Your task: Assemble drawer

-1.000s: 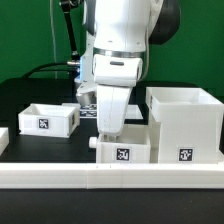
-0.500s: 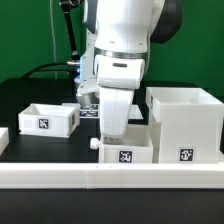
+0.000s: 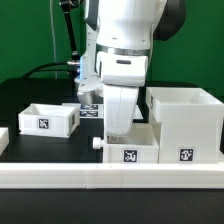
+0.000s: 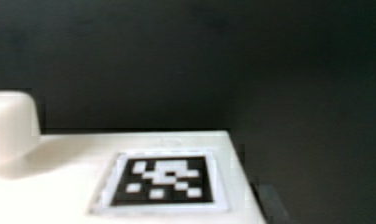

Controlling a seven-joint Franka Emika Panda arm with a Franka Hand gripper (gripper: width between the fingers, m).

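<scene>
In the exterior view the tall white housing (image 3: 186, 125) stands at the right, open at the top, with a tag on its front. A small tagged tray (image 3: 130, 153) sits just to its left, with a knob (image 3: 97, 143) on its side. My gripper (image 3: 120, 134) reaches straight down into this tray; its fingertips are hidden behind the tray wall, and it appears shut on that wall. A second tagged tray (image 3: 46, 120) lies apart at the left. The wrist view shows the tray's white surface (image 4: 69, 160) with its tag (image 4: 167, 181) and the knob (image 4: 7, 135), blurred.
The long low white border wall (image 3: 100, 178) runs along the front of the black table. The marker board (image 3: 89, 109) lies behind my arm. Cables and a stand are at the back left.
My gripper and the middle tray have moved together toward the exterior view's right, closer to the housing. The left tray and the housing have not moved.
</scene>
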